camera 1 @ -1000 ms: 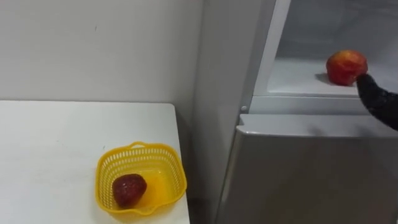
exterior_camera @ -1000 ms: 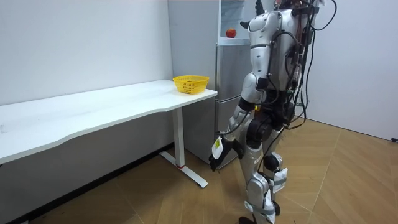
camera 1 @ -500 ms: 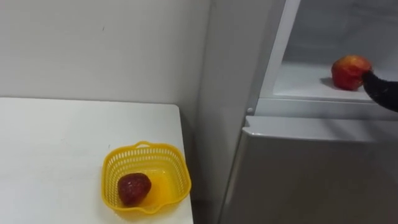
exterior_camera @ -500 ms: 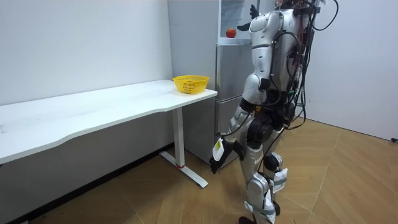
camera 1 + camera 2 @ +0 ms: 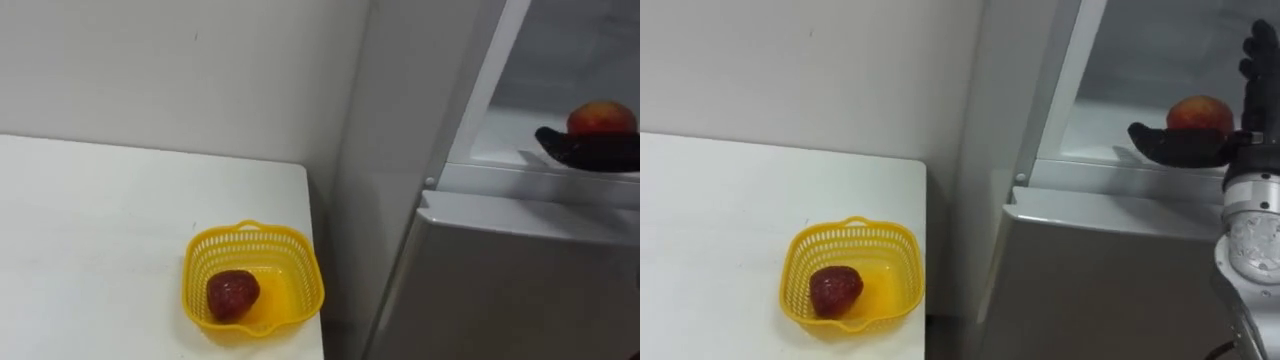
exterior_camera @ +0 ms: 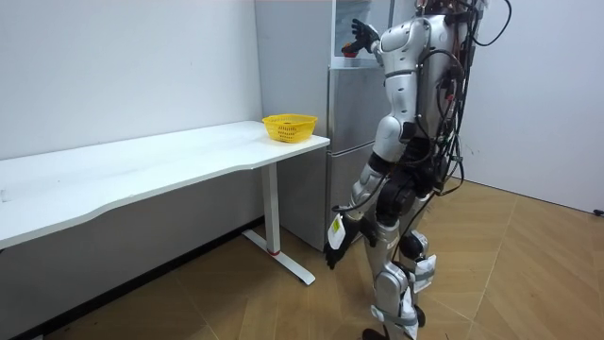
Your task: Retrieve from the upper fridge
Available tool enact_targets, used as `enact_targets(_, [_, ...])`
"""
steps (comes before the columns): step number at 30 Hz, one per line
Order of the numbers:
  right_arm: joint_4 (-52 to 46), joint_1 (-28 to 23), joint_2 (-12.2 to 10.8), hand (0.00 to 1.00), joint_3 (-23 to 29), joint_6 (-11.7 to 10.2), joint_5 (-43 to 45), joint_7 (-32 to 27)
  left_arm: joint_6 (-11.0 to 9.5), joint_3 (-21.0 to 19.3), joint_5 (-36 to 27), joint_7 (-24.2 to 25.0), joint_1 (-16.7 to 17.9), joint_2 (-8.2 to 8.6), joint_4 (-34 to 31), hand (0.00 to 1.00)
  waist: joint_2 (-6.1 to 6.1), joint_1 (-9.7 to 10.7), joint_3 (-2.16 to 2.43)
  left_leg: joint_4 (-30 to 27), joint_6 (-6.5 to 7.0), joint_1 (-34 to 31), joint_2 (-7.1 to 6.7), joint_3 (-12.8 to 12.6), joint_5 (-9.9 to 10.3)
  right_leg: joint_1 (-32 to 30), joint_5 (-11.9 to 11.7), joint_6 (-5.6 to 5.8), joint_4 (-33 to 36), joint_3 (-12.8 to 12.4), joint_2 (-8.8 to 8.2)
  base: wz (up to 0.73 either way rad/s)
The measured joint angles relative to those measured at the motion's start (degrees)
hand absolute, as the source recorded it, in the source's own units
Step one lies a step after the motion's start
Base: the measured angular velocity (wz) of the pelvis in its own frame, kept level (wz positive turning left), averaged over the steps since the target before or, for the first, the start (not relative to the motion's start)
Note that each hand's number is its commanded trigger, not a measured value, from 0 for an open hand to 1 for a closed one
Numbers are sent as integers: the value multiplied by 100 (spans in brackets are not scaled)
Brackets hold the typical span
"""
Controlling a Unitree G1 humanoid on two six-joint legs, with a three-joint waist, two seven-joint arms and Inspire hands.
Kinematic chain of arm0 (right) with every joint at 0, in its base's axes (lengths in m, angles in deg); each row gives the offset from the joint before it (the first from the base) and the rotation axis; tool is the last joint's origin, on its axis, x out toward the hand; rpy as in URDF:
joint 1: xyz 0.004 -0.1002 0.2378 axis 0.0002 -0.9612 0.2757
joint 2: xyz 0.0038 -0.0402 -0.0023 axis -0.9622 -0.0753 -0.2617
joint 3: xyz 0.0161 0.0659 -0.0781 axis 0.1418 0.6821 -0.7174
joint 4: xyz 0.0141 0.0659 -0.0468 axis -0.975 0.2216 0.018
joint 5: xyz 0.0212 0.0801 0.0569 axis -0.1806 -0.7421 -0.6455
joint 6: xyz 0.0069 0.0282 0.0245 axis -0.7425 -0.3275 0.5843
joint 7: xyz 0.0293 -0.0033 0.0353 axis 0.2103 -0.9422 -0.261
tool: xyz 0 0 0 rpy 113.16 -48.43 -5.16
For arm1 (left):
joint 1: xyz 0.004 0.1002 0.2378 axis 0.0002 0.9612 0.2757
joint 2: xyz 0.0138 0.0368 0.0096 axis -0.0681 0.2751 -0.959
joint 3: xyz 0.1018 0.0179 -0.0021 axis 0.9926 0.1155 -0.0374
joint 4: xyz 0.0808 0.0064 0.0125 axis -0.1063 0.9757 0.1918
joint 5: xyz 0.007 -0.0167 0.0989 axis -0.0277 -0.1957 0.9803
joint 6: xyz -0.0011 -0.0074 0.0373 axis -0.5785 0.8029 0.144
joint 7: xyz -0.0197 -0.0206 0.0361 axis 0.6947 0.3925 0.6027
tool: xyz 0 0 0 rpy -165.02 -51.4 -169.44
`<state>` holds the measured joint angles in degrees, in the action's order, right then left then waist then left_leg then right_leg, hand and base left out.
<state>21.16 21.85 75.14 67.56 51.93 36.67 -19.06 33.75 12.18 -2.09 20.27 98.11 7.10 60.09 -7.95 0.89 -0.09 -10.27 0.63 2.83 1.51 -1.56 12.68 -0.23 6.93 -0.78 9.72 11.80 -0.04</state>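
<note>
A red-yellow apple (image 5: 1200, 112) sits on the white shelf (image 5: 1095, 135) of the open upper fridge compartment. My right hand (image 5: 1240, 145) is up at the shelf, open. Its thumb lies flat across the front of the apple and its fingers (image 5: 1255, 60) stand straight up just right of it. They are not curled round the fruit. In the room view the same hand (image 6: 359, 36) is raised to the compartment at head height. My left hand (image 6: 336, 251) hangs low beside the thigh.
The fridge's grey lower door (image 5: 520, 280) is shut below the shelf. A yellow basket (image 5: 250, 232) holding a dark red fruit (image 5: 233, 295) stands on the white table (image 5: 100, 230) at its corner nearest the fridge. I stand on the wood floor facing the fridge.
My right hand has moved sideways across the front of the apple and stayed open. The eye view has shifted, so basket and fridge sit further right in the picture.
</note>
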Motion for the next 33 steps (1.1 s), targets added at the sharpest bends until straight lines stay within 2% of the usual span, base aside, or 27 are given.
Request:
enact_targets(4, [414,237,14,0,-4,22,7,124,93,-5,-1,-25,38,5,0,0,2,-19,-1,-18,0,-19,-3,18,0,9,0,0,-1,71,-11,7])
enact_targets(9, [835,432,251,0,-228,61,-3,246,192,-2,-2,-29,76,0,-57,0,1,-65,-1,-51,0,-25,-13,70,0,40,0,0,-1,108,-28,1])
enact_targets(13, [1027,455,368,0,-282,62,-107,253,188,-1,-2,-39,62,-1,-119,0,0,-115,0,-64,1,-22,-20,94,-1,61,0,0,1,136,-43,4])
enact_targets(21, [1179,455,463,0,-320,133,-167,366,193,-14,-3,-28,137,-1,-124,0,-1,-129,0,-109,6,-19,-37,142,-14,117,0,0,9,251,-71,5])
enact_targets(33, [1286,456,527,0,-322,133,-169,367,188,-165,-6,25,116,6,-125,0,-7,-138,5,-113,6,-15,-44,176,-14,134,0,0,8,254,-66,1])
